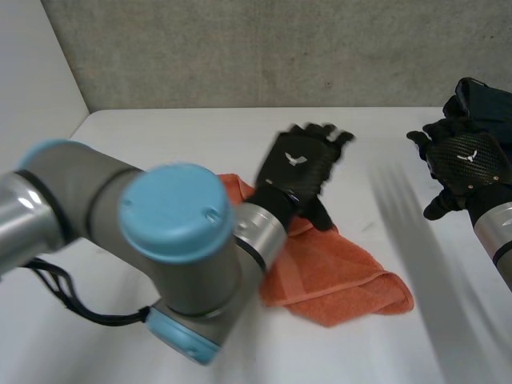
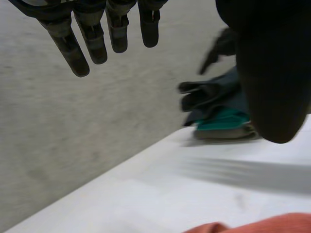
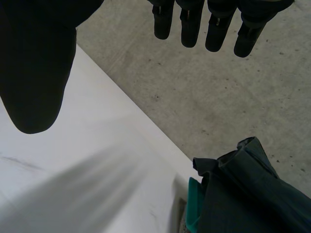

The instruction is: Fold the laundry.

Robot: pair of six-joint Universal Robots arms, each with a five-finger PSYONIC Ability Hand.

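**On the table: one orange towel, two open hands**

On the white table [image 1: 160, 136] we see an orange towel [image 1: 336, 280]. It lies low and rumpled, and the left arm [image 1: 172, 240] hides the towel's near left part.

The left hand [image 1: 298, 164] hangs over the towel's far edge. Its fingers [image 2: 116, 34] are straight and spread away from the thumb, and it holds nothing. Its wrist does not touch the towel.

The right hand [image 1: 464, 164] is well to the right of the towel, above the table. Its fingers [image 3: 218, 26] are straight too, with the thumb wide apart and nothing in it.

Just behind that hand, far from the towel, sits a pile of dark clothes [image 3: 243, 194] with a green cloth [image 2: 221, 121] under it.
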